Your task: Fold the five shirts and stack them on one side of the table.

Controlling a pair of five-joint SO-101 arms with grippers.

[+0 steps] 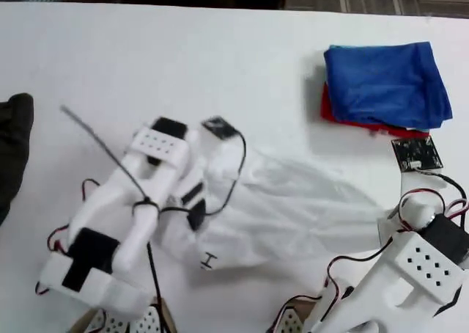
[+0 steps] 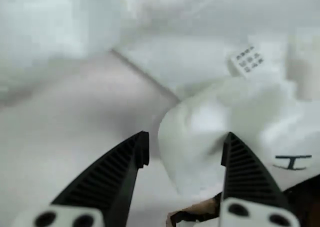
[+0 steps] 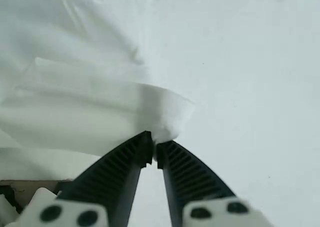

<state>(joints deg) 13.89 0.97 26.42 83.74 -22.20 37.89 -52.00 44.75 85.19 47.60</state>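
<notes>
Got left arm point(image 1: 124, 216) stretched low across the left half of the table point(image 1: 146, 47), wrist end over the left edge of the white shirt point(image 1: 293, 208). Left gripper point(image 2: 186, 139) down at cloth level, jaws wide, straddling a raised, bunched fold of that shirt without closing on it, with a small dark mark point(image 2: 292, 161) on the fabric just beside one finger. Right arm point(image 1: 410, 274) sitting at the near right corner, wrist end pointing in toward the shirt's right edge. Right gripper point(image 3: 152, 142) low on the tabletop, jaws pinched almost together on a folded-over corner of the white shirt's edge. White shirt itself lying crumpled mid-table between both arms, not yet folded. Far right side: folded blue shirt point(image 1: 385, 83) stacked on a folded red shirt point(image 1: 327, 107), with red peeking out along the left and near edges, well apart from the white shirt. Dark garment point(image 1: 15, 138) heaped at the left table edge, partly cut off, apart from the left arm.
</notes>
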